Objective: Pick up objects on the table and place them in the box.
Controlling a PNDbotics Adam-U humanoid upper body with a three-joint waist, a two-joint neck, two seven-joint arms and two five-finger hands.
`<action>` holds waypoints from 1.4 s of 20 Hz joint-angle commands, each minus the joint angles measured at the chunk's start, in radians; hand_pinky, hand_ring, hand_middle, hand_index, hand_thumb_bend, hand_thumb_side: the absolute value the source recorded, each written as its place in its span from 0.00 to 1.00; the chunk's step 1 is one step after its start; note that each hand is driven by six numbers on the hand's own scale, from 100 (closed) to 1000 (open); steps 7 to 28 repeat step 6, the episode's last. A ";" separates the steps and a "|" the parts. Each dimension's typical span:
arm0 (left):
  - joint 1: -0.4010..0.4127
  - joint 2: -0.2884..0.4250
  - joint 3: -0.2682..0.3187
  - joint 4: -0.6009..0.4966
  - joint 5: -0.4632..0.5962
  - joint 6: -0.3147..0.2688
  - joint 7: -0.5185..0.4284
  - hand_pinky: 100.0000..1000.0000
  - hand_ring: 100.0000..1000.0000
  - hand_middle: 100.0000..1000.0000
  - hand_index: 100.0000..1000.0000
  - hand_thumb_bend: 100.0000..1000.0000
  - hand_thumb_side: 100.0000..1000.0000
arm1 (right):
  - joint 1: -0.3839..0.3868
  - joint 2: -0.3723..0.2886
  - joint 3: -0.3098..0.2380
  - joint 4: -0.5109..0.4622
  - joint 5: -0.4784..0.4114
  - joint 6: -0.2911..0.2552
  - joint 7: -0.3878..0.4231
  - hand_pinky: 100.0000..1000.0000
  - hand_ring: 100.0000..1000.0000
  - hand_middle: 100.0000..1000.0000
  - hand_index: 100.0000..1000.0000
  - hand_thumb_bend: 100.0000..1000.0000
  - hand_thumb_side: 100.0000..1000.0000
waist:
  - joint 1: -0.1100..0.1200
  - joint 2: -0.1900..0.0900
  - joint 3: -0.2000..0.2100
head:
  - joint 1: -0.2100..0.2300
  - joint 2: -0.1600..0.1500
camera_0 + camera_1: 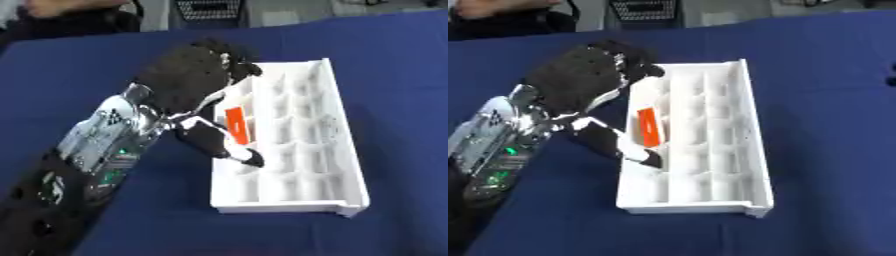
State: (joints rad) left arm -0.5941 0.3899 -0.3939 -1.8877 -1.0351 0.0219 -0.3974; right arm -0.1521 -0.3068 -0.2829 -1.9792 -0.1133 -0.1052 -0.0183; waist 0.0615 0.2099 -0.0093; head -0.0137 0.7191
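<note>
Reaching over the box's near-left edge, the left hand [188, 82] is seen above an orange piece [237, 125].

A white box [750, 150] divided into many small compartments is laid on the blue surface [833, 100], its long side running away from the camera. The orange piece, flat and rectangular, is stood tilted in a compartment of the box's left column, about midway along. The left hand is held at that left wall, fingers [241, 62] curled over the far part of the rim, thumb [229, 147] stretched down past the piece; whether the piece is pinched cannot be told. The right hand is not seen.
</note>
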 commanded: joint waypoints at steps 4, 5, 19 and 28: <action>0.116 -0.019 0.153 -0.030 0.419 0.150 0.322 0.87 0.84 0.83 0.87 0.90 1.00 | -0.006 -0.008 -0.013 -0.021 0.000 -0.003 -0.007 0.57 0.63 0.68 0.79 0.00 0.99 | -0.009 -0.014 0.012 | -0.015 -0.016; 0.139 -0.022 0.176 -0.029 0.499 0.153 0.389 0.87 0.84 0.83 0.87 0.87 1.00 | -0.006 -0.008 -0.013 -0.021 0.001 -0.003 -0.008 0.57 0.63 0.68 0.79 0.00 0.99 | -0.010 -0.014 0.014 | -0.017 -0.017; 0.163 -0.026 0.205 -0.025 0.570 0.150 0.457 0.87 0.84 0.83 0.87 0.87 1.00 | -0.006 -0.008 -0.015 -0.021 0.001 -0.003 -0.009 0.57 0.63 0.68 0.79 0.00 0.99 | -0.011 -0.014 0.018 | -0.020 -0.018; 0.163 -0.026 0.205 -0.025 0.570 0.150 0.457 0.87 0.84 0.83 0.87 0.87 1.00 | -0.006 -0.008 -0.015 -0.021 0.001 -0.003 -0.009 0.57 0.63 0.68 0.79 0.00 0.99 | -0.011 -0.014 0.018 | -0.020 -0.018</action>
